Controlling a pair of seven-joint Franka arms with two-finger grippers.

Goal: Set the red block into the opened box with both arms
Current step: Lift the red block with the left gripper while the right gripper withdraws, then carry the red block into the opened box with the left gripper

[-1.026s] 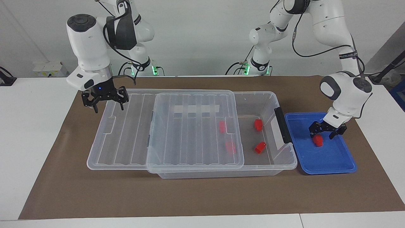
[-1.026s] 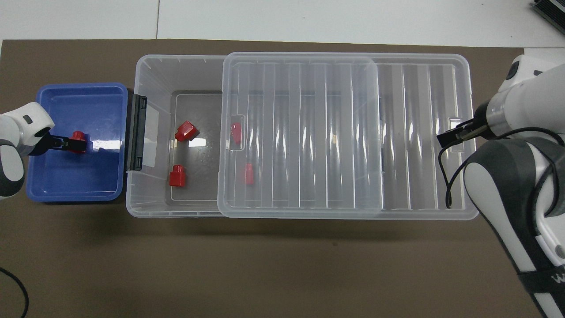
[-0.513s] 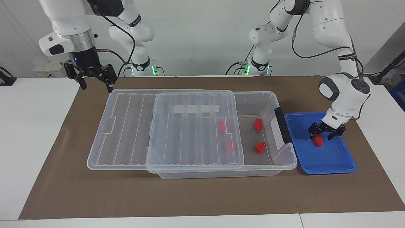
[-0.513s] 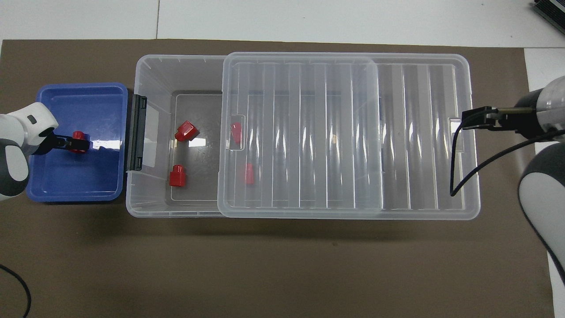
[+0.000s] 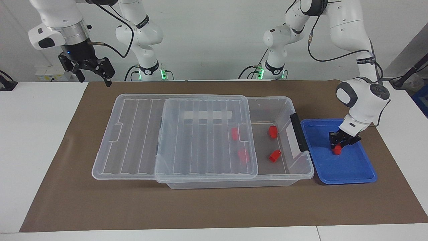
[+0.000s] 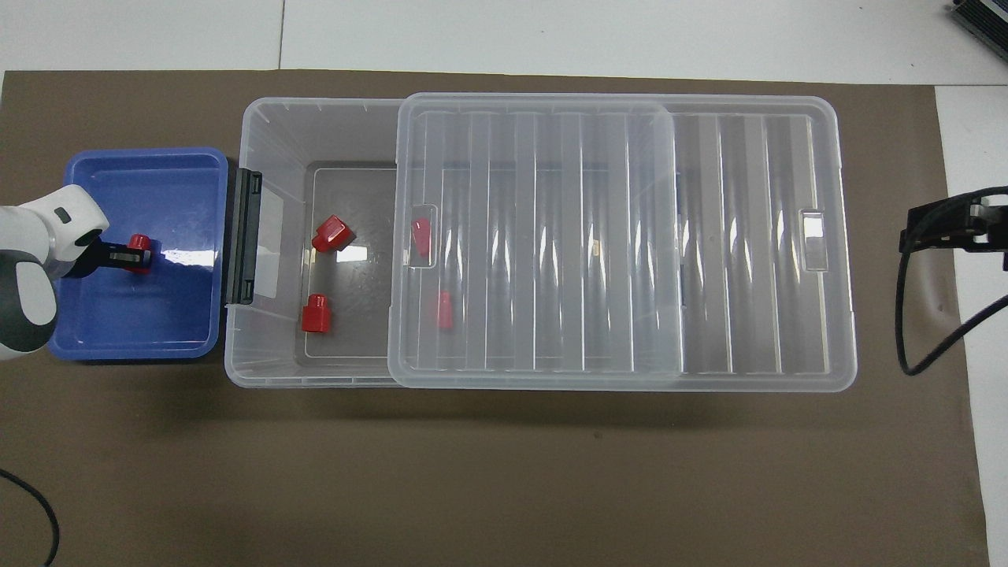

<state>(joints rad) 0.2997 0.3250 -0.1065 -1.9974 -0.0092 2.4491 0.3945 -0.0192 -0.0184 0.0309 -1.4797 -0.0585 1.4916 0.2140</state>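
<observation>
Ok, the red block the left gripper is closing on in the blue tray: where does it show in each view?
Facing view: the red block lies in the blue tray at the picture's right, the left gripper shut on it.
Overhead view: the same block is at the picture's left, in the tray.
Shared landmark: the box's black handle, beside the tray.
</observation>
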